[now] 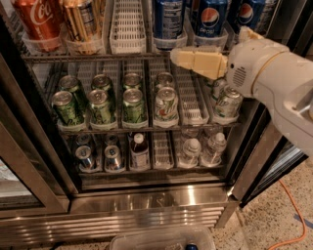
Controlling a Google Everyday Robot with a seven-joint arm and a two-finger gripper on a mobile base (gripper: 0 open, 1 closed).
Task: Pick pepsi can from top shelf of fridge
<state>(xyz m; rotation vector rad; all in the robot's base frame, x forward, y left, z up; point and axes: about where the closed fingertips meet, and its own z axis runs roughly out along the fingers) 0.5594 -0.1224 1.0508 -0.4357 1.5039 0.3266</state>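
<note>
Two pepsi cans, blue with the round globe logo, stand at the right of the fridge's top shelf. Another blue can stands to their left; its logo is turned away. My gripper, cream-coloured on a white arm, reaches in from the right. It sits level with the top shelf's front edge, just below and in front of the blue cans and touching none of them. It holds nothing that I can see.
A red Coca-Cola can and a gold can stand at the top left beside a white lane tray. Green-and-silver cans fill the middle shelf, cans and bottles the lower one. A plastic bin lies on the floor, an orange cable at the right.
</note>
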